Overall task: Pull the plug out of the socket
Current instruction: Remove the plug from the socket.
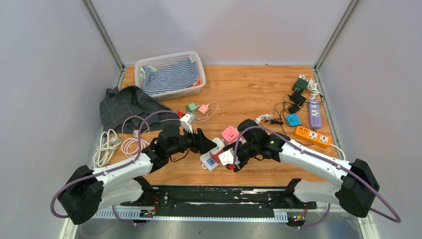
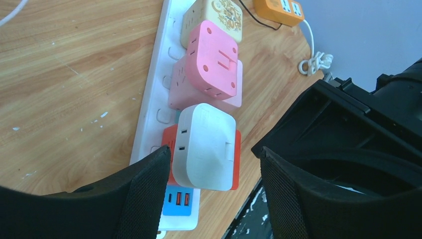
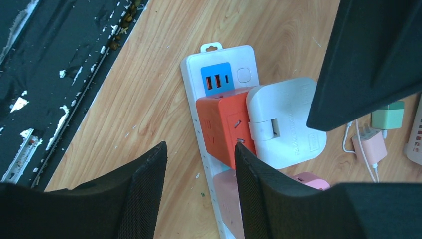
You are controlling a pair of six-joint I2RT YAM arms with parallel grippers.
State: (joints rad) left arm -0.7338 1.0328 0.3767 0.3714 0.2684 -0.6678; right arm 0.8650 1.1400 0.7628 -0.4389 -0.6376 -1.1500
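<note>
Wooden table point(image 1: 249, 94): basket point(image 1: 174, 91) shows overhead and at the right wrist view's edge; wrists frame the white plug point(image 2: 206, 147).

A white plastic basket point(image 1: 169, 56) sits at the far left of the wooden table point(image 1: 244, 89), holding a blue-and-white striped cloth point(image 1: 171, 75). Just in front of it lies a crumpled dark plaid garment point(image 1: 127, 104). Nearer, by the left edge, there is a coiled white cable point(image 1: 105, 147), with a pale pink coil point(image 1: 130, 144) beside it. Mid-table, a small green charger point(image 1: 191, 107) and a pink charger point(image 1: 203, 109) lie side by side. Along the right edge are a green adapter point(image 1: 300, 83), a black adapter point(image 1: 297, 97), a purple power strip point(image 1: 314, 114), a blue cube point(image 1: 293, 119) and an orange power strip point(image 1: 312, 135).
</note>
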